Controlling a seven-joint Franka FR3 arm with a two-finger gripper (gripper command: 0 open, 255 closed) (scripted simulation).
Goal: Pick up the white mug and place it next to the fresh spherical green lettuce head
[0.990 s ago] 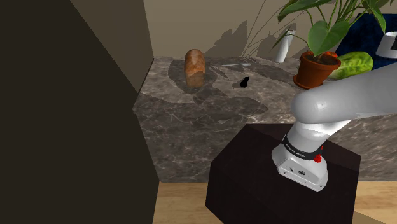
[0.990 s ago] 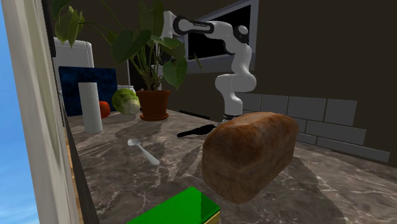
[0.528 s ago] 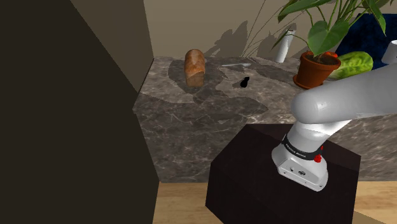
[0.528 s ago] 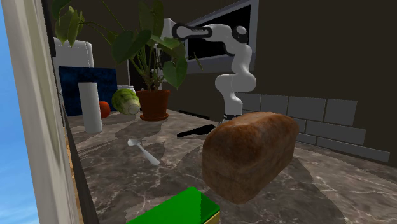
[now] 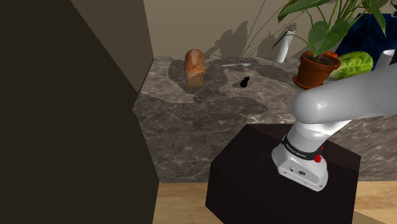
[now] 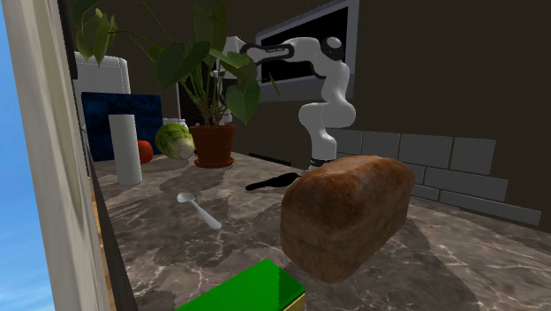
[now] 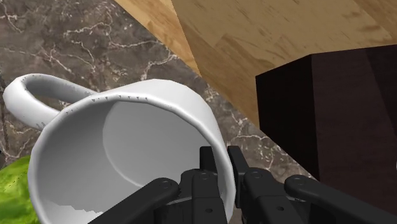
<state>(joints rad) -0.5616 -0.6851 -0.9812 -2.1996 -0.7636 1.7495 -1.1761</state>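
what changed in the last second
The arm has come down, carrying the mug lower toward the lettuce in the shoulder view. The gripper stays shut on the mug's wall, nothing let go. The bread, spoon, plant pot and lettuce have not moved.

Shoulder cam: beside/behind stand (image 5: 280, 178), looks down across marble counter (image 5: 203, 121) twd back wall. 2nd ext. cam: low on counter, close behind bread loaf (image 6: 349, 216), faces arm (image 6: 322, 97). Wrist cam: v. close above white mug (image 7: 121, 146). Ext. views share loaf, potted plant (image 5: 313, 70), lettuce (image 5: 353, 63).
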